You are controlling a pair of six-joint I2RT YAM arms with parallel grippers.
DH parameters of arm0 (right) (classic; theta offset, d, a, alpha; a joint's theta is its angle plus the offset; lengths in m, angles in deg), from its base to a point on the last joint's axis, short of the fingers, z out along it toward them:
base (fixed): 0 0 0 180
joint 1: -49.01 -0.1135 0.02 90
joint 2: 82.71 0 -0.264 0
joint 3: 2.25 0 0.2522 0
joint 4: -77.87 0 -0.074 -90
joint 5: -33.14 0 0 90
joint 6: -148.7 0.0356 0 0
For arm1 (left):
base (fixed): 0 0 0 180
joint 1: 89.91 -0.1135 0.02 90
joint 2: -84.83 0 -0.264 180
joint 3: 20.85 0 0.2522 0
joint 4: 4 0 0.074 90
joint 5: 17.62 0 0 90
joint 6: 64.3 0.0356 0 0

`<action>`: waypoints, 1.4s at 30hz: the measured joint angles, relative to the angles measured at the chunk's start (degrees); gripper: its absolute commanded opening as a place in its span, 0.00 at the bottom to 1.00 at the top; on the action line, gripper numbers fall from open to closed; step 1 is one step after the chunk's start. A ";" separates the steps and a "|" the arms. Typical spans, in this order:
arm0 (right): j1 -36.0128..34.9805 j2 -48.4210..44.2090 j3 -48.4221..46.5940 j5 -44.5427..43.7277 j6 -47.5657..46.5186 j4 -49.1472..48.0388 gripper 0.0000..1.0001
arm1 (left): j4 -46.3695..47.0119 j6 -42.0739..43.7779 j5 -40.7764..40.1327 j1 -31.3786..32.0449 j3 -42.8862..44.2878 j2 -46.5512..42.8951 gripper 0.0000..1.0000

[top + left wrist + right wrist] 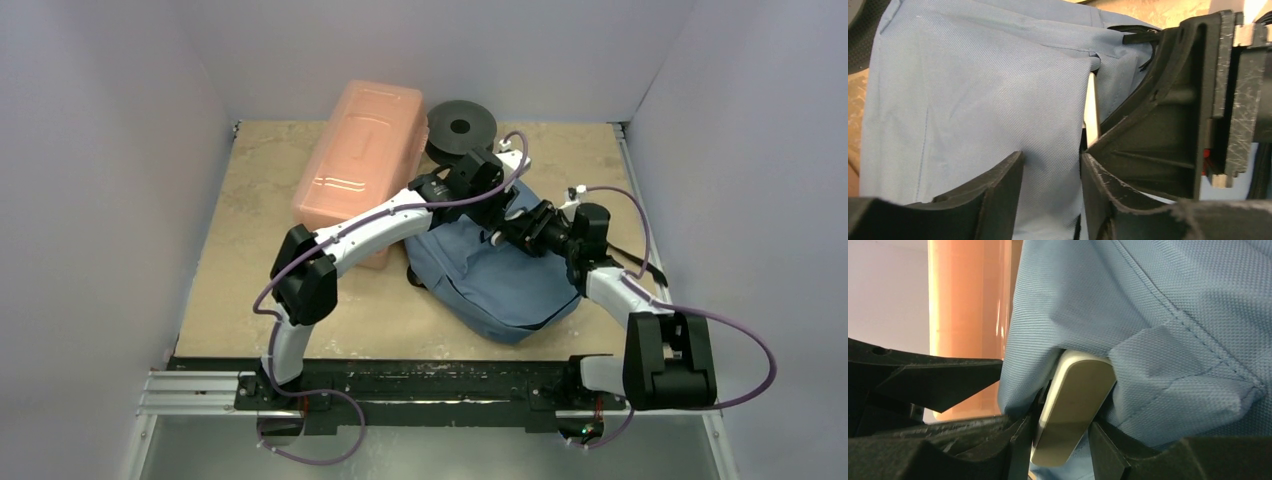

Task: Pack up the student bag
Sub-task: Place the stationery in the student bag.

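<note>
Bag lies on the table, right of centre, just beside the pink box and near a black spool at the back. From above, both arms meet over its far edge. Their fingers are lost there among dark parts, so that view does not tell what they hold.

The wrist views do. In the right wrist view, the right gripper is clamped on a pale slab. The slab is flat with rounded corners, and its upper end is tucked under a lip of the blue-grey fabric. The box shows as an orange band behind, to the left.

In the left wrist view, the left gripper has its two fingers about half open on a hanging fold of the bag, and cloth fills the gap between them. The black body of the right gripper is close on the right in that view. A thin edge of the slab stands upright between it and the fabric.
</note>
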 measured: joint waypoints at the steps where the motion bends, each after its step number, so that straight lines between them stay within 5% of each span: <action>1: 0.04 -0.35 -0.20 0.20 -0.96 0.90 0.51 | -0.07 0.37 -0.26 -0.02 0.00 0.04 0.38; 10: 0.28 -2.73 -1.18 1.53 -6.38 6.36 0.50 | -1.03 1.86 -0.35 -0.17 0.74 1.73 0.00; 13: 0.37 -3.93 -1.18 1.46 -7.65 7.32 0.38 | -1.60 1.90 -0.13 -0.28 1.49 2.34 0.00; 15: 0.42 -4.31 -1.27 1.40 -8.39 7.41 0.00 | -1.62 1.62 -0.15 -0.39 1.46 2.32 0.00; 29: -4.92 13.97 -3.52 2.56 1.11 -19.56 0.00 | 3.63 -6.80 7.34 -3.93 -6.75 -3.89 0.00; 31: -3.69 12.59 -2.97 3.50 0.33 -18.36 0.05 | 3.98 -7.69 9.70 -4.66 -6.82 -3.89 0.05; 33: -1.79 8.55 -3.06 2.38 -3.67 -11.32 0.15 | 3.78 -8.15 11.08 -4.92 -6.82 -3.89 0.30; 35: -0.76 2.93 -4.46 -0.96 -8.70 -0.74 0.23 | 2.64 -8.68 12.24 -5.09 -6.73 -4.13 0.41; 39: -0.87 -9.81 -12.48 -10.25 -19.65 21.42 0.36 | -3.32 -10.67 11.13 -4.96 -9.79 -10.56 0.46; 42: -1.51 -15.13 -17.92 -16.00 -25.35 30.58 0.53 | -7.72 -12.31 6.56 -4.90 -18.45 -25.31 0.46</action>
